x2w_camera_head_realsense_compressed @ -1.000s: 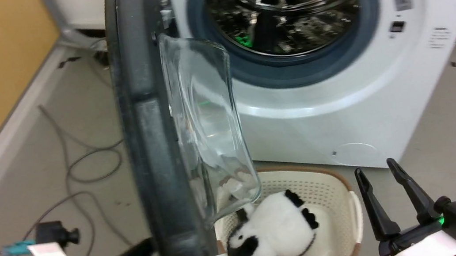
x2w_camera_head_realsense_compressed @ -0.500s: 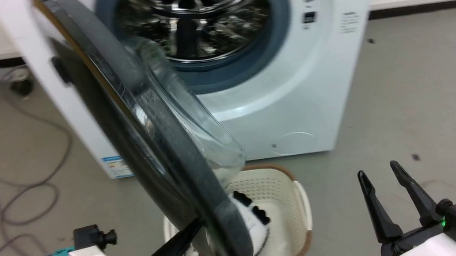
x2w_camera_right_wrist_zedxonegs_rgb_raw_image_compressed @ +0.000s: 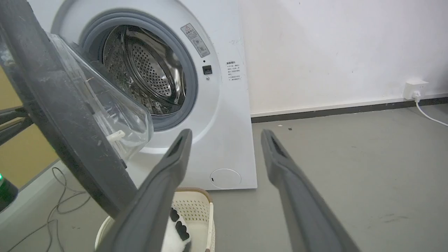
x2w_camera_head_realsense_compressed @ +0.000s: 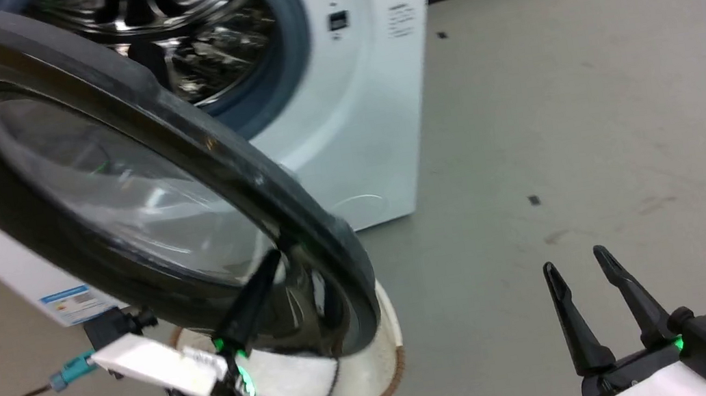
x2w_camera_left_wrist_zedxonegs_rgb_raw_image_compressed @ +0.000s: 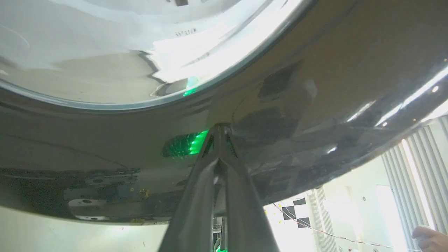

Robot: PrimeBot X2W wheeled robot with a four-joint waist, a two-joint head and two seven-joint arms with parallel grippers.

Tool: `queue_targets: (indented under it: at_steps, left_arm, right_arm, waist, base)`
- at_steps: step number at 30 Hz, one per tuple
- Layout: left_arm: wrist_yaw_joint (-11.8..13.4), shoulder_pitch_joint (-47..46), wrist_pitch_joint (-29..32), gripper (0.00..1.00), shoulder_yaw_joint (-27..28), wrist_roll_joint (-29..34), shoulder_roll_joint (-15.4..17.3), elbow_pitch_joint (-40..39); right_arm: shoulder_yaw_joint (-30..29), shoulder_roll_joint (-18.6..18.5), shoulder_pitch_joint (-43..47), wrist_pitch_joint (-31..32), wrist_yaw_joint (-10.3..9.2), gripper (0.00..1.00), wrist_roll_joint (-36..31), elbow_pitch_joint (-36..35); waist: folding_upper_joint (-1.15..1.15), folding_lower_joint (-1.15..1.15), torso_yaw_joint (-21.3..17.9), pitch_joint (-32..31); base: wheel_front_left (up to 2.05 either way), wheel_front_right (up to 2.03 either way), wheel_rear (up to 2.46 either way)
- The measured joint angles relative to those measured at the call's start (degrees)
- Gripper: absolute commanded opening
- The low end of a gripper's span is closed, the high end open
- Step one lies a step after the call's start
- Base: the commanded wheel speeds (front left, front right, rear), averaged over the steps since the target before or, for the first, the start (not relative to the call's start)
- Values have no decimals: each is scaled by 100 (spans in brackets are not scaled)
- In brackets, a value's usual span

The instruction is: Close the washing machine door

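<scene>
Head camera has turned; the whole scene sits further left. Door (x2w_camera_head_realsense_compressed: pixel 120 210) was edge-on a second ago with its glass bulge showing. It has now swung toward the washer (x2w_camera_head_realsense_compressed: pixel 349 122), glossy outer face to camera. Left gripper (x2w_camera_head_realsense_compressed: pixel 269 265) has followed, tips against that face near the lower rim. Basket (x2w_camera_head_realsense_compressed: pixel 387 331) is now mostly behind the door.

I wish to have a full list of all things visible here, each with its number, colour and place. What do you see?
washing machine: one, white, against the wall, drum opening uncovered
washing machine door: one, black rim with clear glass, partly open
basket: one, cream, on the floor below the door's edge
soft toy: one, black and white, inside the basket
wall socket: one, white, low on the wall
left claw: one, dark, shut, tips against the door's glossy outside
right claw: one, dark, open, holding nothing, above the grey floor
</scene>
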Motion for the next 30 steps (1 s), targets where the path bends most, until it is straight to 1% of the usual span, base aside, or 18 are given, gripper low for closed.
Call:
queue_targets:
  at_steps: [4, 8, 14, 18, 21, 23, 25, 27, 29, 30]
  left_arm:
    - [-1, -349, -474, 0, -83, 22, -7, 126]
    - [-2, -722, -840, 0, -168, 63, -11, 335]
    - [-2, -789, -932, 0, -391, 144, 45, 344]
    - [-2, -479, -973, 0, -648, 323, 346, -135]
    - [-2, -101, -1165, 0, -967, 687, 689, -513]
    - [-2, 102, -1467, 0, -1271, 1163, 1020, -734]
    - [-3, 197, -2105, 0, -1588, 1869, 1422, -928]
    - [-3, 240, -2914, 100, -1817, 2633, 1820, -913]
    - [-3, 302, -3643, 100, -2023, 3434, 2189, -757]
    - [-3, 328, -3807, 100, -2037, 3841, 2305, -671]
  right_arm:
    - [20, -1, 1, 0, 0, 100, 44, -48]
    - [58, -1, 0, 0, 0, 100, 86, -49]
    - [64, -1, -1, 0, 0, 100, 142, -77]
    - [21, -1, 0, 0, 0, 100, 142, -83]
    - [-48, 0, 3, 0, 0, 100, 142, -115]
    - [-73, 0, 9, 0, 0, 100, 142, -174]
    - [3, 0, 10, 1, 0, 100, 131, -278]
    - [78, 0, 10, 0, 0, 100, 105, -394]
    - [119, 3, 12, 0, 0, 100, 78, -509]
    - [118, 3, 14, 0, 0, 100, 75, -567]
  waist:
    - [0, 0, -196, 120]
    - [0, 0, -273, 225]
    - [0, 0, -184, 228]
    - [0, 0, -5, 163]
    - [0, 0, 167, 90]
    - [0, 0, 301, 29]
    - [0, 0, 443, -32]
    - [0, 0, 583, -92]
    - [0, 0, 721, -153]
    - [0, 0, 789, -180]
  base:
    - [0, 0, 0]
    - [0, 0, 0]
    - [0, 0, 0]
    - [0, 0, 0]
    - [0, 0, 0]
    - [0, 0, 0]
    - [0, 0, 0]
    - [0, 0, 0]
    - [0, 0, 0]
    - [0, 0, 0]
